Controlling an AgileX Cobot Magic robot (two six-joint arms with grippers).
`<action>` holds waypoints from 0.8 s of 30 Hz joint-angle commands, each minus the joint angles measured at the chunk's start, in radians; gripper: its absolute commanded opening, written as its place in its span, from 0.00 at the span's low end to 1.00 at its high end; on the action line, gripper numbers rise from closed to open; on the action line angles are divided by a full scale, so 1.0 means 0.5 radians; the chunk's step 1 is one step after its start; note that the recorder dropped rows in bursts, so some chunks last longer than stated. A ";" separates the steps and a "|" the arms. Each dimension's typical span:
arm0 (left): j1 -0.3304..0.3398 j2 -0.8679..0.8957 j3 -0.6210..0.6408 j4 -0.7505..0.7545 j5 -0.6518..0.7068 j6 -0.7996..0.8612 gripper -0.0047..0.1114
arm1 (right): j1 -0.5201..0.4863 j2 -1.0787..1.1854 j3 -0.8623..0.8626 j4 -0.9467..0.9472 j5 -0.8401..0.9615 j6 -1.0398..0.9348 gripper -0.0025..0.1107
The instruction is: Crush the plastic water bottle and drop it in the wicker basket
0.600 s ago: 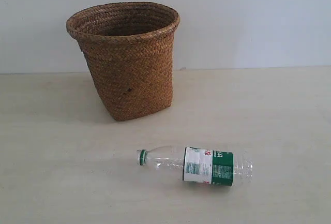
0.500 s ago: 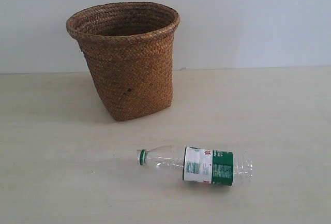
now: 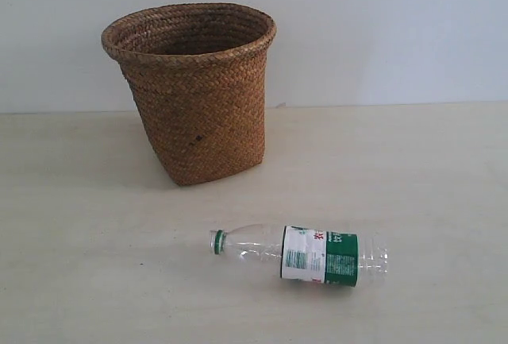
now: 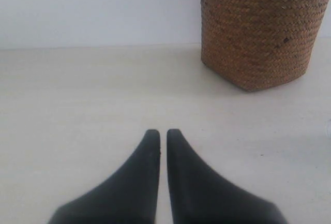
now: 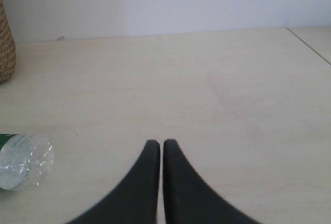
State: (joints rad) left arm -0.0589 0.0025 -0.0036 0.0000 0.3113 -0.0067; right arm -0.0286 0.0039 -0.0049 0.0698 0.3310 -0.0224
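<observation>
The plastic water bottle (image 3: 305,253) lies on its side on the table, green cap ring pointing left, ribbed base to the right, uncrushed. Its ribbed base (image 5: 23,161) shows at the edge of the right wrist view. The wicker basket (image 3: 193,90) stands upright behind it, toward the back left; its woven wall (image 4: 258,32) fills a corner of the left wrist view. My left gripper (image 4: 163,133) is shut with nothing in it, over bare table short of the basket. My right gripper (image 5: 158,144) is shut and empty, beside the bottle's base. Neither arm shows in the exterior view.
A pale wooden table (image 3: 429,169) runs back to a plain white wall (image 3: 381,26). A seam or table edge (image 5: 310,43) crosses one corner of the right wrist view. A sliver of the basket (image 5: 5,43) shows there too.
</observation>
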 commanded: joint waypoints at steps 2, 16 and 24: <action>0.007 -0.005 0.007 -0.022 -0.048 0.013 0.08 | -0.001 -0.008 0.010 0.007 -0.019 -0.002 0.02; 0.007 -0.005 0.007 -0.183 -0.823 -0.122 0.08 | -0.001 -0.008 0.010 0.007 -0.055 -0.003 0.02; 0.007 -0.005 0.007 -0.165 -1.088 -0.560 0.08 | -0.001 -0.008 0.010 0.007 -0.055 -0.003 0.02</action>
State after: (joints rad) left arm -0.0589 0.0025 -0.0036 -0.0879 -0.2108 -0.2432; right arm -0.0286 0.0039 -0.0049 0.0698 0.3163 -0.0224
